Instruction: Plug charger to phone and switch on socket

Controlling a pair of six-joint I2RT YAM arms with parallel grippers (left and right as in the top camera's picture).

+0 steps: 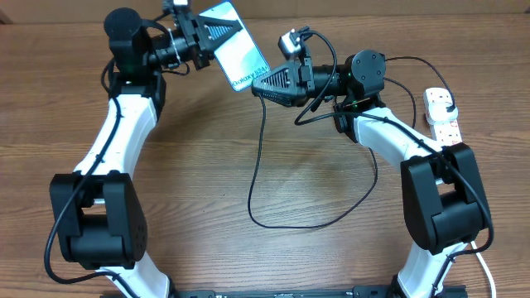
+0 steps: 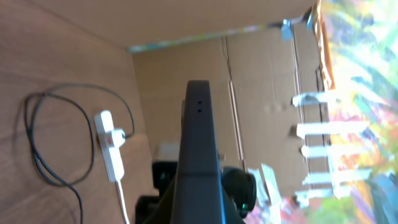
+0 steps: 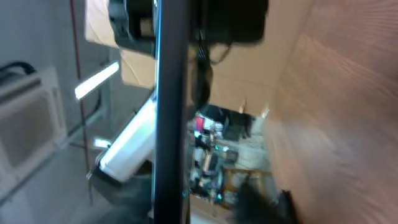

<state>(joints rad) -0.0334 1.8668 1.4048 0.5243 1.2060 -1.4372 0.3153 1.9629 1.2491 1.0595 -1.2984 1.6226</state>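
Note:
My left gripper [image 1: 207, 37] is shut on the phone [image 1: 236, 45] and holds it off the table at the back, its light blue screen facing up. The left wrist view shows the phone [image 2: 198, 149] edge-on as a dark bar. My right gripper [image 1: 263, 83] is at the phone's lower end, fingers apart on either side of the phone's edge [image 3: 171, 112]. The charger [image 1: 252, 190], a thin black cable, drops from there, loops over the table and runs to the socket [image 1: 441, 116] at the right. Its connector tip is hidden. The socket [image 2: 109, 146] also shows in the left wrist view.
The cable loop [image 2: 37, 143] lies across the middle of the wooden table. A thick white cord [image 1: 484, 265] trails from the socket toward the front right. Both arm bases stand at the front corners. A cardboard wall [image 2: 261, 93] rises behind the table.

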